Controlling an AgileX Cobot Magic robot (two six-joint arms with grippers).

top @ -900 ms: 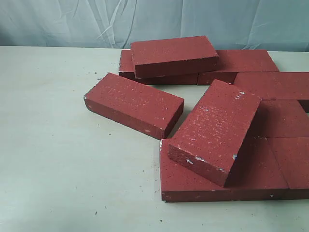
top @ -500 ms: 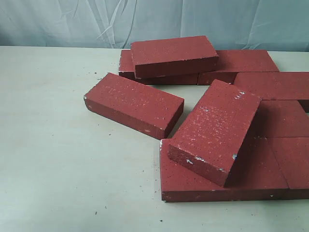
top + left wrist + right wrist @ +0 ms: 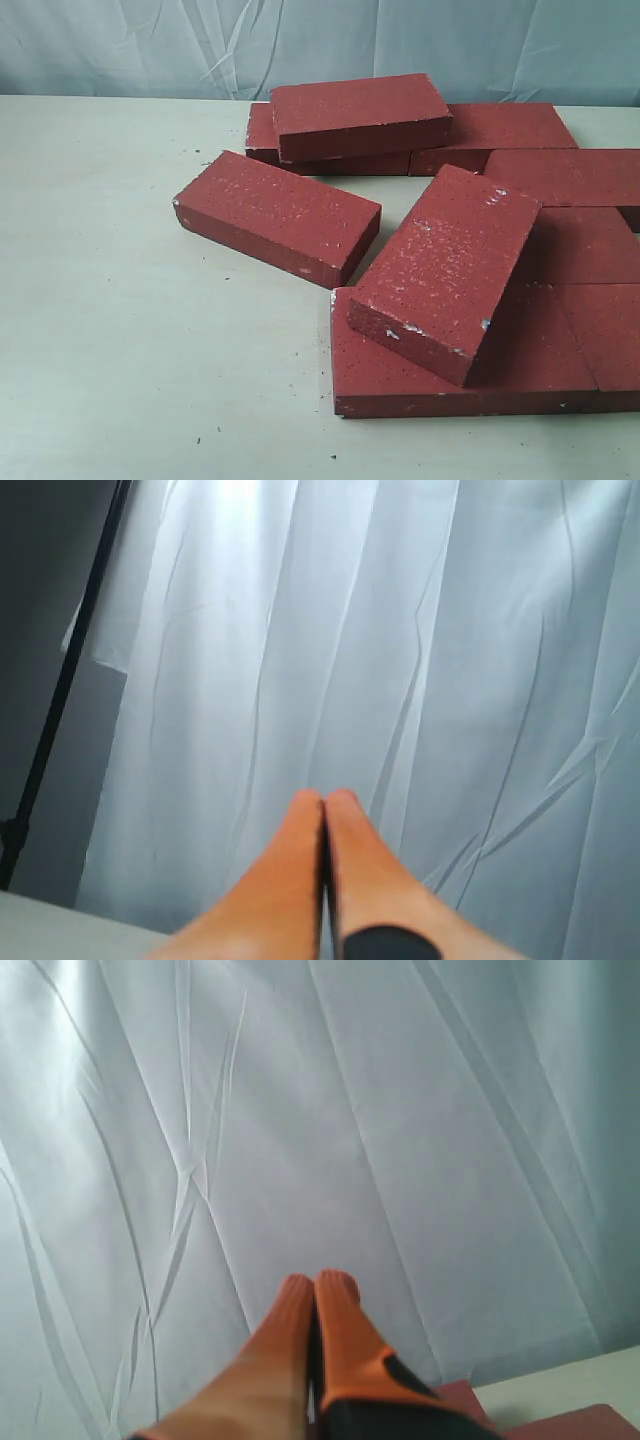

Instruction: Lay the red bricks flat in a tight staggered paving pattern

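I judged the job barely begun. The red bricks [image 3: 560,300] sat on the bench [image 3: 100,300], bunched toward the right of the exterior view. Only the ones at the right edge lay flat and edge to edge, like a patch of paving.

Three were plainly out of place:
- **The stacked brick [image 3: 358,112]** rested on top of the back row [image 3: 500,128]. Its long axis ran roughly across the view, a little skewed to the row beneath.
- **The tilted brick [image 3: 445,265]** lay askew over the front flat brick [image 3: 385,378] and its neighbours. Its long axis ran from near-left to far-right, and it seemed propped, not level.
- **The loose brick [image 3: 272,212]** lay flat on bare bench, apart from the rest. Its long axis ran diagonally from far-left to near-right.

By my reckoning, all three had yet to be brought down, squared to the laid rows and pushed tight with offset joints.

Neither arm showed in the exterior view. The left gripper [image 3: 325,802] faced the pale curtain [image 3: 400,40] with its jaws pressed together on nothing. The right gripper [image 3: 314,1282] was the same, jaws closed and empty, with a corner of red brick and bench just showing beneath it.
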